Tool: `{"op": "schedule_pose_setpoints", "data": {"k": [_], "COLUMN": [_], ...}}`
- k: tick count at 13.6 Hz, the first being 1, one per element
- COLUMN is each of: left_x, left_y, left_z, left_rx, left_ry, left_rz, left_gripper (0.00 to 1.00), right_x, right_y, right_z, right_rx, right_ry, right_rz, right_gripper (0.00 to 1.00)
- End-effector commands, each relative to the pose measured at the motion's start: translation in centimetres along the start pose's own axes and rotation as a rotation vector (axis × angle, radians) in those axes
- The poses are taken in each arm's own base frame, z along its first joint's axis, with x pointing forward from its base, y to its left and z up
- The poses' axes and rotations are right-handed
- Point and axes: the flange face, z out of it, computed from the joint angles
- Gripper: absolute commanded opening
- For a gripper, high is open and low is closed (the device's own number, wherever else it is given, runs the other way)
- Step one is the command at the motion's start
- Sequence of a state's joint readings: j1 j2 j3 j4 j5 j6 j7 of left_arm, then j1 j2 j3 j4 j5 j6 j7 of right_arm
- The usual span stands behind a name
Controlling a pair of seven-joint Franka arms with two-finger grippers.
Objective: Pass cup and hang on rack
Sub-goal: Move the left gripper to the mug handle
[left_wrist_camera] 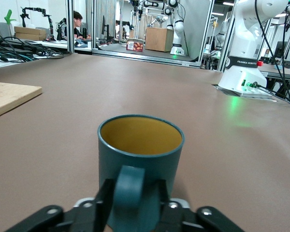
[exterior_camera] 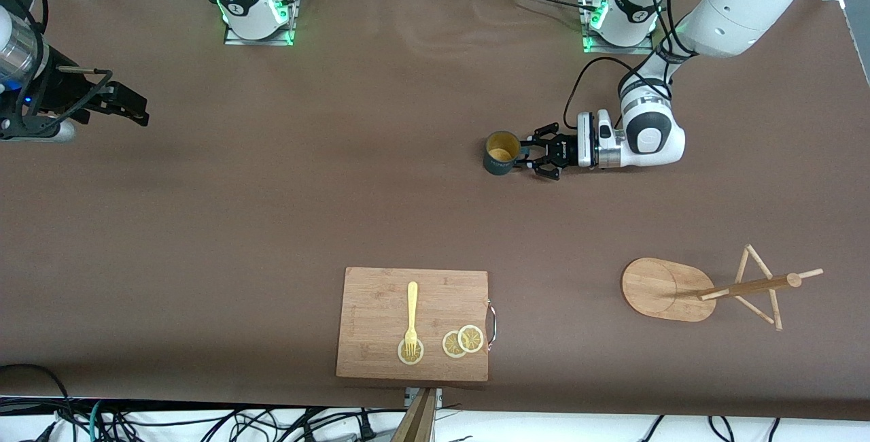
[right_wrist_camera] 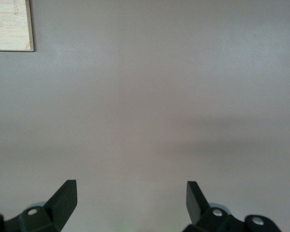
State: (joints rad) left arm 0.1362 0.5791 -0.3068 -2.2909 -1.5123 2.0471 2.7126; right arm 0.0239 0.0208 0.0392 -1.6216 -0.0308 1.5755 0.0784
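Front view, one frame. One brown worktop [exterior_camera: 272, 211] carrying all items.

Cups: one. The cup [exterior_camera: 501, 154] is a dark teal mug with a yellow-ochre inside, standing upright on the worktop right of centre in the frame, its mouth up. Its small side handle [left_wrist_camera: 130, 189] points toward the left tool.

Left tool [exterior_camera: 528, 155]: down at worktop level, right of centre of the front view, reaching sideways from a bent wrist. In the left wrist view its two black fingers [left_wrist_camera: 101, 205] sit one on each side of the handle, not yet pressed against it. Reading: closing on the cup's handle. Cup base is on the worktop.

Right tool [exterior_camera: 129, 105]: at the upper left edge of the front view, up over bare worktop; the arm waits. Right wrist view shows its two fingertips [right_wrist_camera: 65, 195] wide apart with nothing between them.

Racks: one. The rack [exterior_camera: 686, 287] is a bamboo mug tree in the lower right of the frame, with an oval base, one central post and thin dowel pegs. No cup hangs on it.

Cutting boards: one, the bamboo cutting board [exterior_camera: 380, 292], lower centre, with a metal loop handle on its edge. On it: one yellow fork [exterior_camera: 411, 313] and three lemon slices [exterior_camera: 463, 341]. The fork's tines rest on one slice; the other two slices overlap each other.
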Motion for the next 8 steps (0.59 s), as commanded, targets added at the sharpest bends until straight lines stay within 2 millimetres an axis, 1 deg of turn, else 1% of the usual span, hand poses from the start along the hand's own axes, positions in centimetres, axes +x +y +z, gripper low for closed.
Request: {"op": "schedule_pose_setpoints", "data": {"k": [1,4,6,8], "left_x": [-0.4,-0.4,-0.1,0.5], "left_y": [-0.5,-0.6,-0.7,-1.0], "left_z": [-0.1,-0.4,-0.5,-1.0], "left_rx": [0.032,0.038,0.032,0.03], "left_ry": [0.017,0.024,0.024,0.022], "left_rz": [0.064,-0.001,-0.106,-0.158], "left_gripper": [0.0,0.0,0.0,0.0], "right_x": [0.4,0.6,0.6,0.5], "right_y": [0.0,0.2,0.2,0.2], "right_z": [-0.3,-0.4,-0.4,-0.3], "right_rx": [0.007,0.006,0.008,0.008], "right_ry": [-0.001,0.006,0.006,0.005], "right_rz": [0.007,0.003,0.004,0.003], "right_gripper": [1.0,1.0,1.0,1.0]}}
